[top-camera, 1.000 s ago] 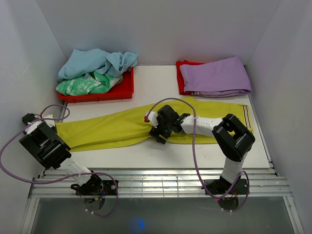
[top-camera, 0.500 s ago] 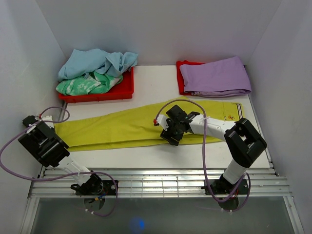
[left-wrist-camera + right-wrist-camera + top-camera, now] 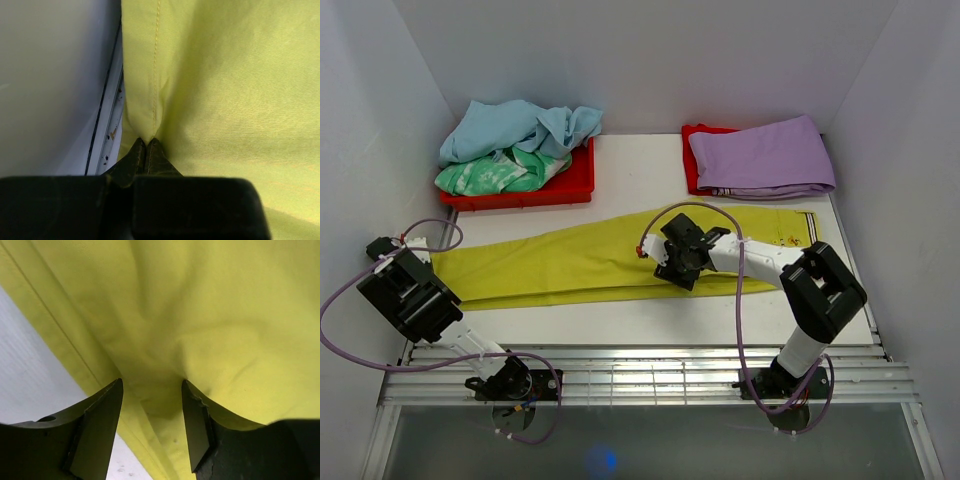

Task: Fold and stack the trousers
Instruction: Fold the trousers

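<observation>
Yellow trousers (image 3: 560, 262) lie stretched flat across the table, cuffs at the left, waistband at the right. My left gripper (image 3: 146, 141) is shut on the cuff hem of the yellow trousers (image 3: 225, 85) at the table's left edge; in the top view it (image 3: 432, 258) sits by that end. My right gripper (image 3: 152, 390) is open, jaws pressed down on the yellow fabric (image 3: 200, 305) near the trousers' middle (image 3: 678, 262). Folded purple trousers (image 3: 763, 157) lie at the back right.
A red tray (image 3: 525, 188) at the back left holds crumpled light-blue (image 3: 515, 126) and green (image 3: 485, 176) garments. A red tray (image 3: 694, 160) lies under the purple trousers. White walls close in on both sides; a slatted metal rail (image 3: 640, 375) runs along the near edge.
My right gripper moved right along the trousers, and the waist end was drawn in and flattened. Over the last half second it shifted slightly up. The left arm stayed put.
</observation>
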